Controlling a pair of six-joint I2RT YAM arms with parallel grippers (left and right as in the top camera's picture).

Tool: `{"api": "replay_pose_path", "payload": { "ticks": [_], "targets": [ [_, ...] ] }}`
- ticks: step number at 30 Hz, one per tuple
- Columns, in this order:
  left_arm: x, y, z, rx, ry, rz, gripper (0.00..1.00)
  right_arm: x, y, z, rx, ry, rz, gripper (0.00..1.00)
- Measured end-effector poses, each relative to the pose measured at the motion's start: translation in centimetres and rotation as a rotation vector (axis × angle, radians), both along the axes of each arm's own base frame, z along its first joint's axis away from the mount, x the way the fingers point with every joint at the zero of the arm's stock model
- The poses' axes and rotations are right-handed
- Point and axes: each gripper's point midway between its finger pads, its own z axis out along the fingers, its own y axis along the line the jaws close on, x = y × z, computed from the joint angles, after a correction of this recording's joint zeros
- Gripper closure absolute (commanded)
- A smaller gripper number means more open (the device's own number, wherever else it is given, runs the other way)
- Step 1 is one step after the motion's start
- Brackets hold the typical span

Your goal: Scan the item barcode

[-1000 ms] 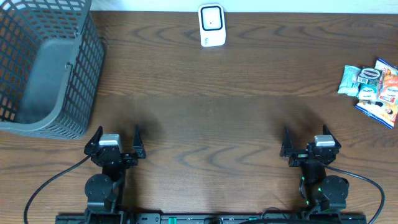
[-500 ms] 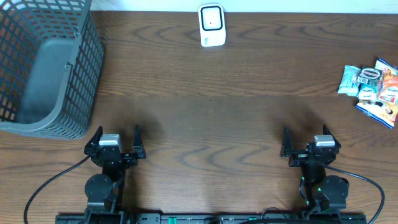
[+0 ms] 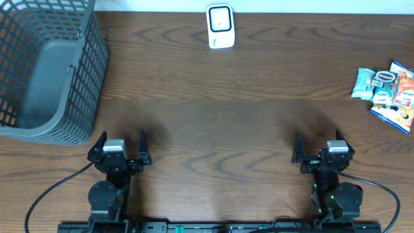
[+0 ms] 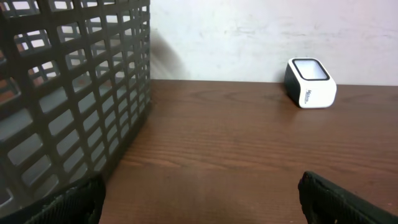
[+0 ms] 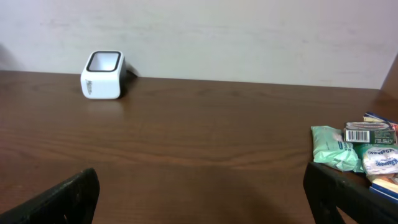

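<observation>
A small pile of snack packets (image 3: 386,90) lies at the table's right edge; in the right wrist view the packets (image 5: 357,149) show a barcode label on top. A white barcode scanner (image 3: 220,26) stands at the back middle, also visible as the scanner (image 4: 310,83) in the left wrist view and the scanner (image 5: 102,75) in the right wrist view. My left gripper (image 3: 120,146) rests open near the front left, nothing between its fingers. My right gripper (image 3: 317,145) rests open near the front right, well short of the packets.
A tall grey mesh basket (image 3: 48,65) fills the back left corner, its wall (image 4: 68,93) close beside my left gripper. A pale wall runs behind the table. Brown wooden tabletop (image 3: 213,123) stretches between the grippers and the scanner.
</observation>
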Motion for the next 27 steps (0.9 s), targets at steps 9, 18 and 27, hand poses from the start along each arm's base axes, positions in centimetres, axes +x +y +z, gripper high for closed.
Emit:
{"api": "replay_pose_path", "payload": {
  "ticks": [9, 18, 27],
  "targets": [
    [0.0, 0.0, -0.01, 0.0, 0.0, 0.0, 0.02, 0.0, 0.03, 0.0, 0.0, 0.0, 0.001, 0.01],
    [0.0, 0.0, 0.0, 0.0, 0.0, 0.0, 0.02, -0.01, 0.13, -0.02, 0.0, 0.001, 0.005, 0.01],
    [0.0, 0.0, 0.0, 0.0, 0.0, 0.0, 0.02, -0.02, 0.54, -0.03, 0.0, 0.001, 0.022, 0.01]
  ]
}}
